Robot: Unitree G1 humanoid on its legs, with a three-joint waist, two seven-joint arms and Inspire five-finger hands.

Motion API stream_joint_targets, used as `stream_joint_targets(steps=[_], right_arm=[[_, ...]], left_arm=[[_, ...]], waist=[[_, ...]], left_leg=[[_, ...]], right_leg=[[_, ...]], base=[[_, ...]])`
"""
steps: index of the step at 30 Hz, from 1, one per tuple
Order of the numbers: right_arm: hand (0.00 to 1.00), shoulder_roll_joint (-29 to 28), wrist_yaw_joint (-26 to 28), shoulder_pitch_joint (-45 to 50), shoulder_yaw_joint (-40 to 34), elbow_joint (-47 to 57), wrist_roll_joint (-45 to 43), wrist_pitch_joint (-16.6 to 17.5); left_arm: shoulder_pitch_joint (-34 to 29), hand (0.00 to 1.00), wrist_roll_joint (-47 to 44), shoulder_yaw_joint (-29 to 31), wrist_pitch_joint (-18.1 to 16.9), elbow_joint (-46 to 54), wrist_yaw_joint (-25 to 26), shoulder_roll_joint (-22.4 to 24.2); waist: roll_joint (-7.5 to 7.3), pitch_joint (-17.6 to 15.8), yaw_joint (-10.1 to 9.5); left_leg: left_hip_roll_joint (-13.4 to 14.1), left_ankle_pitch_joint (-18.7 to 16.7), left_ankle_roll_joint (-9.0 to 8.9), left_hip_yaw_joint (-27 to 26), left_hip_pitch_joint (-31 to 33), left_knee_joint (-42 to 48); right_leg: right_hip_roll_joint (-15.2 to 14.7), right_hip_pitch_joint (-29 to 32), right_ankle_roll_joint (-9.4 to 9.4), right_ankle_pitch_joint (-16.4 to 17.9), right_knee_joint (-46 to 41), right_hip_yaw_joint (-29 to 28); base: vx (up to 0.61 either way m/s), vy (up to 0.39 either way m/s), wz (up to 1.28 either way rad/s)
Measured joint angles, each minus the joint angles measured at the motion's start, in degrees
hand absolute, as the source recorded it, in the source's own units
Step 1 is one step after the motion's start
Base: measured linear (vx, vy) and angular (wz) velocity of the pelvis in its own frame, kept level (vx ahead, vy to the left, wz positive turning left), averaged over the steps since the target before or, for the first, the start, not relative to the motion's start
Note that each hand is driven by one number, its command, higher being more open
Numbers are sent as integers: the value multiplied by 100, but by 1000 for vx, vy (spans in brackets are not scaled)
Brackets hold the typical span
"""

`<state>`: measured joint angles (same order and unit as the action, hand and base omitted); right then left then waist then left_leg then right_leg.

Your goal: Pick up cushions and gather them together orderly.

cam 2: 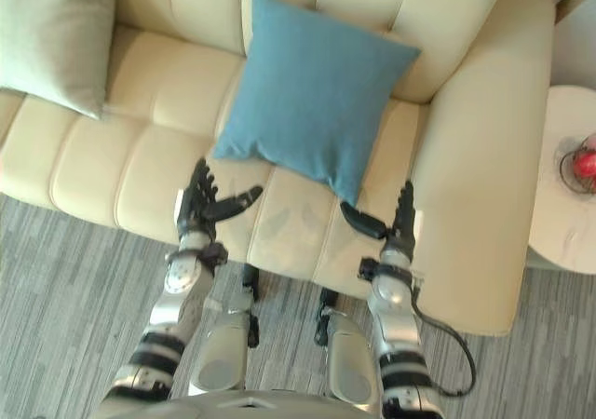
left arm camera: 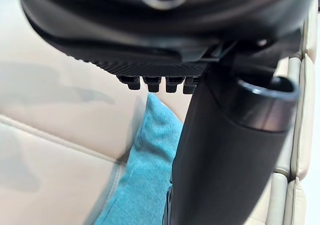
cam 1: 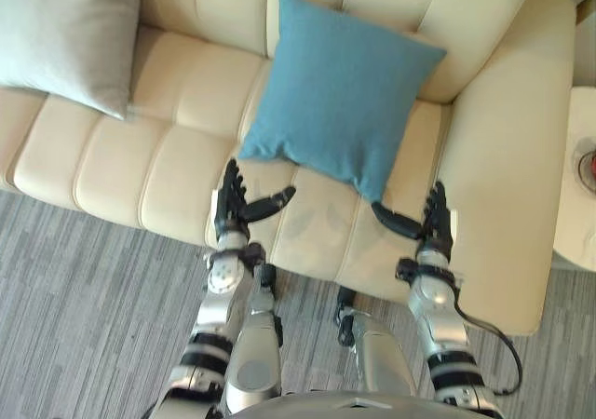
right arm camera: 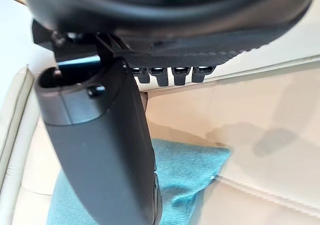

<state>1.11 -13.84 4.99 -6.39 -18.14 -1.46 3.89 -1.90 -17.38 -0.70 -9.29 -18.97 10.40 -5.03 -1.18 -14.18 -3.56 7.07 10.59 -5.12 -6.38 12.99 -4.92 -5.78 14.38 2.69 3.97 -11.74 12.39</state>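
Blue cushion (cam 1: pixel 340 98) centre frame on sofa (cam 1: pixel 168 149). L hand (cam 1: pixel 231 209), R hand (cam 1: pixel 434 222) below it, fingers straight, thumbs spread; contact w/ cushion unclear. Grey cushion (cam 1: pixel 65 33) upper left, cut off.

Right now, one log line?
left hand: open | right hand: open | blue cushion: on sofa, ahead of hands, ungrasped | grey cushion: apart, further left

1 blue cushion (cam 1: pixel 340 93), 1 grey cushion (cam 1: pixel 65 33), 1 sofa (cam 1: pixel 168 158), 1 side tbl (cam 1: pixel 575 228), 2 hands: left hand (cam 1: pixel 231 209), right hand (cam 1: pixel 436 225)
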Motion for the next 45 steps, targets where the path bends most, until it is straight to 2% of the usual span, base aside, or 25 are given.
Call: stream_joint_targets(steps=[6,7,9,15,19,21,24,25,26,27,28,29,30,31,32,33,34,35,37,38,40,41,42,44,45], right_arm=[[100,-70,482,347,-103,-1270,-85,2],[100,-74,612,360,-114,-1746,-75,-3],[100,-75,662,381,-139,-2145,-72,-3],[100,-71,742,421,-301,-3094,141,-19],[100,-25,735,415,-425,-3342,139,-19],[100,-33,727,341,-498,-3463,130,-39],[100,-69,718,158,-483,-3445,128,-50],[100,-114,699,53,-465,-3422,121,-51],[100,-113,697,37,-464,-3417,121,-51],[100,-134,670,-37,-471,-3363,117,-63],[100,-157,661,14,-469,-3333,114,-75],[100,-173,657,46,-469,-3330,114,-77],[100,-204,657,89,-460,-3328,114,-87],[100,-232,655,86,-460,-3322,113,-82],[100,-253,653,80,-460,-3320,112,-82],[100,-271,647,2,-471,-3326,96,-81],[100,-230,616,-59,-501,-3322,32,-81],[100,-196,564,-59,-505,-3321,-70,-82],[100,-199,495,-138,-487,-3265,-113,-81],[100,-140,475,-274,-487,-3266,-115,-78],[100,-60,431,-366,-493,-3259,-116,-86],[100,-66,400,-324,-504,-3272,-122,-93],[100,-87,378,-300,-515,-3264,-145,-89],[100,-146,352,-325,-602,-3268,-158,-92],[100,-145,313,-284,-625,-3263,-219,-91]], left_arm=[[-578,100,185,443,200,-1321,-373,6],[-702,100,393,548,253,-1876,-501,18],[-813,100,594,621,320,-2358,-592,57],[-895,100,1058,898,407,-3150,-637,75],[-874,100,1139,897,402,-3299,-612,30],[-788,100,1140,916,400,-3386,-586,30],[-627,100,1135,917,400,-3395,-563,19],[-478,100,1132,896,403,-3366,-559,26],[-454,100,1132,893,404,-3355,-560,46],[-419,100,1133,967,399,-3274,-565,161],[-417,100,1135,983,403,-3228,-565,204],[-422,100,1136,985,401,-3200,-567,219],[-450,100,1136,1015,399,-3113,-544,206],[-457,100,1137,1042,398,-3027,-530,189],[-466,100,1137,1075,396,-2980,-524,179],[-436,100,1134,1131,395,-2963,-482,153],[-437,100,1133,1193,410,-2954,-448,236],[-490,100,1133,1211,408,-2902,-443,353],[-529,100,1119,1146,409,-2764,-414,364],[-460,100,1119,1095,410,-2777,-347,352],[-417,100,1121,1025,430,-2784,-328,452],[-422,100,1121,940,429,-2782,-310,442],[-409,100,1126,847,429,-2762,-291,408],[-325,100,1133,851,431,-2721,-300,387],[-332,100,1133,866,431,-2716,-290,372]], waist=[[0,598,31],[16,743,29],[42,876,35],[62,1037,53],[83,1058,77],[45,1019,74],[-21,802,70],[-120,700,68],[-121,689,61],[3,581,8],[-22,576,16],[-40,584,2],[-97,622,-53],[-152,656,-88],[-186,676,-104],[-260,711,-148],[-133,709,-224],[-76,717,-273],[-194,763,-316],[-106,731,-336],[123,601,-331],[162,601,-292],[136,597,-241],[92,508,-243],[22,479,-230]], left_leg=[[3,-230,-41,-147,-590,-1],[4,-297,-31,-227,-786,-2],[1,-337,-33,-274,-902,-4],[-12,-448,-32,-442,-1287,-8],[-38,-499,-22,-612,-1431,-11],[-38,-506,-11,-753,-1430,-7],[-30,-546,38,-915,-1328,109],[25,-742,139,-984,-937,653],[59,-809,173,-997,-843,798],[282,-964,296,-1048,-624,1132],[274,-1011,320,-1004,-588,1250],[262,-1028,324,-979,-573,1298],[240,-1057,324,-894,-516,1441],[225,-1055,322,-826,-363,1590],[216,-1055,322,-810,-265,1668],[191,-1003,251,-790,-60,1867],[266,-916,249,-741,11,1833],[284,-760,279,-736,16,1714],[191,-582,189,-740,360,1714],[189,-405,147,-684,529,1614],[295,-96,113,-503,532,1370],[308,221,99,-463,522,1183],[272,476,42,-409,543,986],[302,-206,167,-464,643,1760],[282,-791,201,-504,604,2356]], right_leg=[[66,-695,36,-22,396,-82],[85,-885,59,-42,528,-155],[90,-1005,79,-58,608,-202],[138,-1431,120,-209,946,-395],[128,-1518,147,-282,1008,-573],[128,-1434,155,-344,1006,-713],[113,-1143,163,-349,681,-868],[68,-792,257,-417,316,-853],[70,-719,318,-461,267,-843],[4,-523,222,-92,-591,-607],[-154,-374,135,314,-1655,-413],[-234,-356,174,444,-2093,-364],[-390,-406,292,588,-2989,-327],[-455,-507,338,552,-3311,-358],[-480,-575,413,475,-3330,-396],[-419,-650,574,642,-3026,-430],[-298,-749,657,732,-2697,-371],[-223,-1021,604,1002,-2212,-293],[-265,-1099,286,1565,-1523,-140],[-151,-1148,143,1651,-1103,-78],[10,-1150,93,1561,-1098,120],[71,-1158,49,1537,-1116,269],[60,-1153,-87,1454,-1039,503],[11,-1143,-187,1395,-1055,653],[-82,-1137,-197,1387,-1114,714]], base=[[57,10,-10],[-7,20,-20],[-22,23,-17],[-10,26,-16],[-6,41,-27],[-37,40,-34],[-93,31,-29],[-158,41,-24],[-200,11,-33],[-156,-10,-12],[-138,-29,-2],[-36,-50,24],[-43,-112,26],[-46,-146,23],[-90,-186,15],[-118,-177,5],[-146,-194,4],[-129,-166,8],[-201,-188,14],[-223,-141,17],[-223,-81,40],[-293,-93,73],[-253,-75,71],[-160,-4,42],[-109,52,27]])
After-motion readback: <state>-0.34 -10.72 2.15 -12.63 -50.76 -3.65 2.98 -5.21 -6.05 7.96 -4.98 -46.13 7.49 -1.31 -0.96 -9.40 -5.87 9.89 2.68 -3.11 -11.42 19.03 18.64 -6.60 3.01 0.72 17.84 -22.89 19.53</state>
